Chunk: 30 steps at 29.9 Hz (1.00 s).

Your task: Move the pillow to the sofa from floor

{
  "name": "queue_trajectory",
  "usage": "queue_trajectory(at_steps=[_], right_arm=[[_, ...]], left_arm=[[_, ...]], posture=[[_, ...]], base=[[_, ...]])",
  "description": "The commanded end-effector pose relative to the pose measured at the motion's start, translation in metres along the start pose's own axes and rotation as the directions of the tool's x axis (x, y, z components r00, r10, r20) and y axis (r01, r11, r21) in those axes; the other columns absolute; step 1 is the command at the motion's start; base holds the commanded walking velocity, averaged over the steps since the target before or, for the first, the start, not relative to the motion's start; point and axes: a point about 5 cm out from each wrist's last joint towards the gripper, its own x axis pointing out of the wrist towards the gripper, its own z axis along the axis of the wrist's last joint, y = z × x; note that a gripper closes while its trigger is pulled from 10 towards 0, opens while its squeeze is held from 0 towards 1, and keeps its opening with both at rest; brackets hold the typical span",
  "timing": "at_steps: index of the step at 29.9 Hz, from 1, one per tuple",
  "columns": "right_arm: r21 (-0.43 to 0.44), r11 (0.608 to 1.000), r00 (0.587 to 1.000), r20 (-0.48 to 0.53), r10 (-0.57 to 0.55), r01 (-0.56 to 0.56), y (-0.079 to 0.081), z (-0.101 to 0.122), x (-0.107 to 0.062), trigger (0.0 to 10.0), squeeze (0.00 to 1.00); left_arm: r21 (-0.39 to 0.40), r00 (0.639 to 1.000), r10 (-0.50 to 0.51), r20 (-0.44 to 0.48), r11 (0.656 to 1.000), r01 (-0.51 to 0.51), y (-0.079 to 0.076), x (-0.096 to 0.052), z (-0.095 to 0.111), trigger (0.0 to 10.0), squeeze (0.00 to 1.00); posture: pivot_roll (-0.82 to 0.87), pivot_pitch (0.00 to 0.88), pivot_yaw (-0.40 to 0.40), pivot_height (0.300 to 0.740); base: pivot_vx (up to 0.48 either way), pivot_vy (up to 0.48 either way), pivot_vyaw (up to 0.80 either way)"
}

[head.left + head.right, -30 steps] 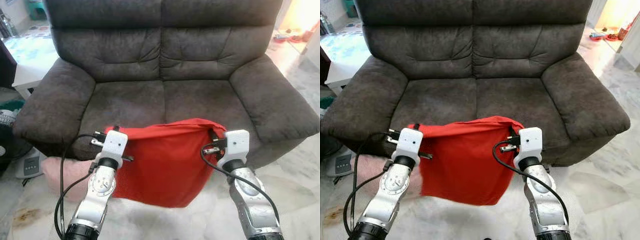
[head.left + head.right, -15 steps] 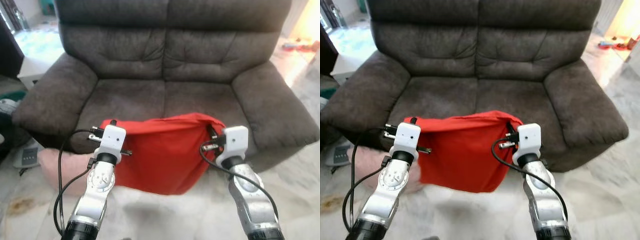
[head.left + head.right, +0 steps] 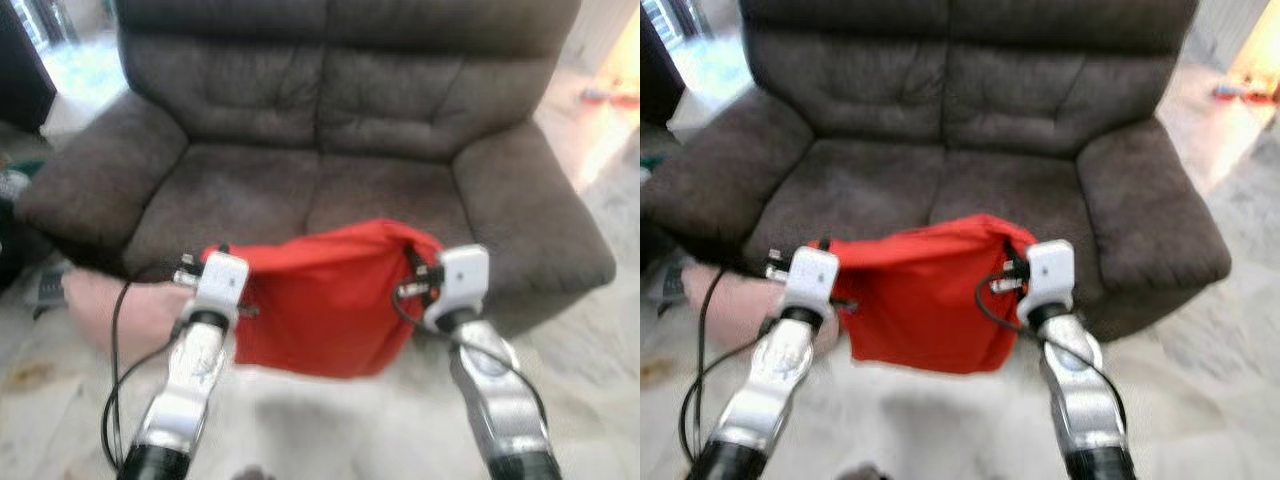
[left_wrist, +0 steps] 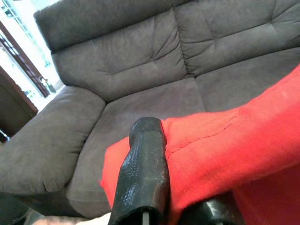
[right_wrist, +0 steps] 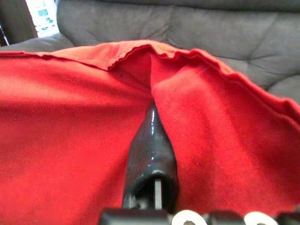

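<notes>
In front of the dark grey sofa [image 3: 340, 150], the red pillow [image 3: 325, 295] is hanging above the pale floor [image 3: 330, 420], with the left gripper [image 3: 222, 250] and right gripper [image 3: 408, 258] each clenching an upper corner.

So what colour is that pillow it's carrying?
Red, plain, no pattern. The pillow shows best in the right wrist view.

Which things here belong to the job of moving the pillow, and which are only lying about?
Belong to the job:
- red pillow
- grey sofa
- left gripper, shut on the pillow's corner
- right gripper, shut on its other edge

Only lying about:
- pink cushion on the floor beside the sofa
</notes>
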Motion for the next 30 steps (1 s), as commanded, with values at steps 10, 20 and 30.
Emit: queue_trajectory(at_steps=[10, 20, 30], right_arm=[[0.002, 1.0, 0.998, 0.052, -0.03, 0.03, -0.0059, 0.0093, 0.0013, 10.0, 0.0], [0.002, 1.0, 0.998, 0.056, -0.026, 0.026, -0.0026, 0.009, 0.0014, 10.0, 0.0], [-0.006, 1.0, 0.998, 0.057, -0.022, 0.022, -0.0004, 0.0074, -0.0005, 10.0, 0.0]], left_arm=[[-0.011, 0.994, -0.005, 0.109, 1.0, 0.007, -0.001, 0.005, 0.0222, 10.0, 0.0], [-0.017, 0.994, -0.019, 0.106, 1.0, 0.021, -0.0032, 0.0049, 0.022, 10.0, 0.0], [-0.03, 0.991, -0.05, 0.124, 0.998, 0.054, -0.0058, -0.001, 0.0219, 10.0, 0.0]], posture=[[0.09, 0.065, -0.007, 0.74], [0.09, 0.045, -0.002, 0.74], [0.09, 0.039, 0.003, 0.74]], base=[[0.0, -0.311, 0.0], [0.0, -0.143, 0.0], [0.0, 0.0, 0.0]])
